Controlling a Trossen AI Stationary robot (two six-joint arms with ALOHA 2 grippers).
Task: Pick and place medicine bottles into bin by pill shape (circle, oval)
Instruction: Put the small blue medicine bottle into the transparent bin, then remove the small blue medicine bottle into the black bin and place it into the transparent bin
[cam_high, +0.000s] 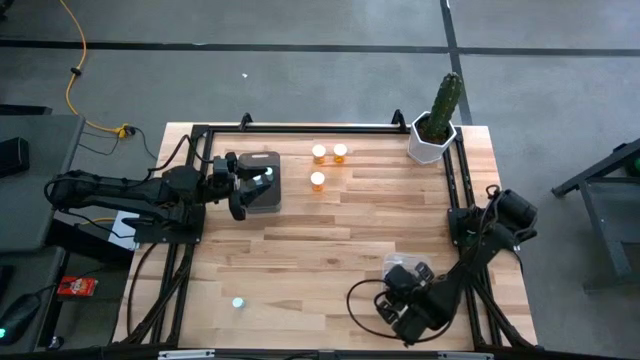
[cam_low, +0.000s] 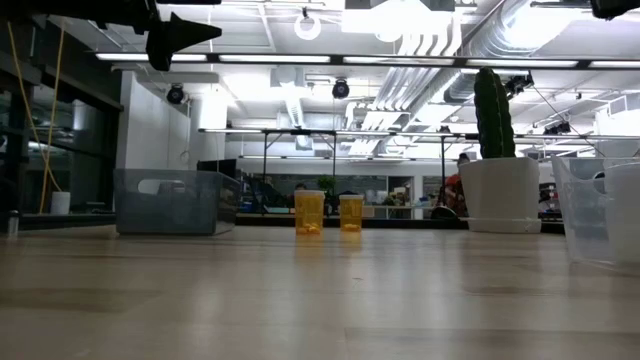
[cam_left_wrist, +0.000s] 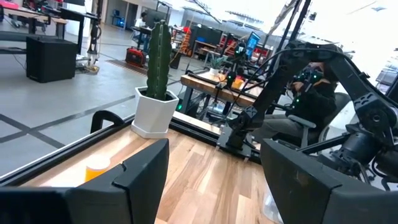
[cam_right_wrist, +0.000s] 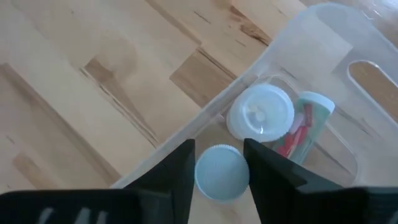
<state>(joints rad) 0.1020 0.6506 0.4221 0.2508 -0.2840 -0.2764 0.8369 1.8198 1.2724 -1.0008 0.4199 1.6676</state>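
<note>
My right gripper (cam_right_wrist: 221, 163) is shut on a pale bottle with a light teal cap (cam_right_wrist: 222, 173), just over the clear bin (cam_right_wrist: 323, 37) at the table's near right (cam_high: 408, 272). In that bin a white-capped bottle (cam_right_wrist: 261, 113) stands and a teal-topped one (cam_right_wrist: 309, 119) lies on its side. My left gripper (cam_left_wrist: 214, 180) is open and empty, held high over the grey bin (cam_high: 263, 181). Three orange bottles (cam_high: 319, 153), (cam_high: 340, 152), (cam_high: 317, 180) stand right of that bin. One teal-topped bottle (cam_high: 238, 302) stands alone near the front edge. My right gripper pinches the bottle between its two fingers at the sides of the teal cap (cam_right_wrist: 205, 180). The fingers come from above, pointing down. The bottle is upright, cap up, at the clear bin's wall. Its bottom is hidden by the cap.
A green cactus in a white pot (cam_high: 435, 125) stands at the far right corner. A black frame (cam_high: 300, 128) runs along the table's far, left and right sides. Bare wood lies in the table's middle (cam_high: 330, 250).
</note>
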